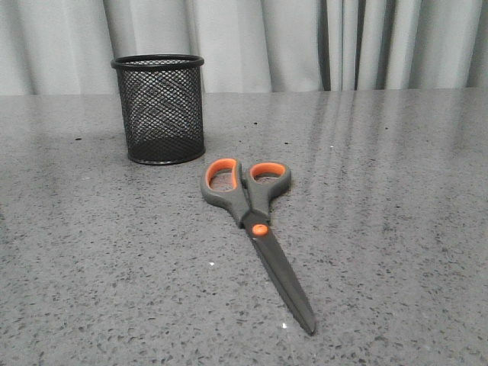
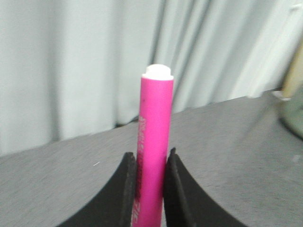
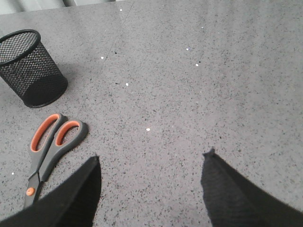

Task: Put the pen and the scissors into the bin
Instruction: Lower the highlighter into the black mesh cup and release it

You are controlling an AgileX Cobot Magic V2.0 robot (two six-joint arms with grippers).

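Observation:
The scissors (image 1: pixel 255 221), grey handles lined in orange with long dark blades, lie flat on the grey table, handles toward the bin. The bin (image 1: pixel 159 108), a black wire-mesh cup, stands upright behind them to the left. Both also show in the right wrist view, the scissors (image 3: pixel 49 146) and the bin (image 3: pixel 29 68). My left gripper (image 2: pixel 150 156) is shut on the magenta pen (image 2: pixel 154 142), which stands between the fingers with its white cap away from the wrist. My right gripper (image 3: pixel 152 158) is open and empty above bare table, to the right of the scissors. Neither gripper shows in the front view.
The speckled grey table (image 1: pixel 396 229) stretches wide around the scissors. Pale curtains (image 1: pixel 305 42) hang behind its far edge. A blurred greenish object (image 2: pixel 293 109) sits at the edge of the left wrist view.

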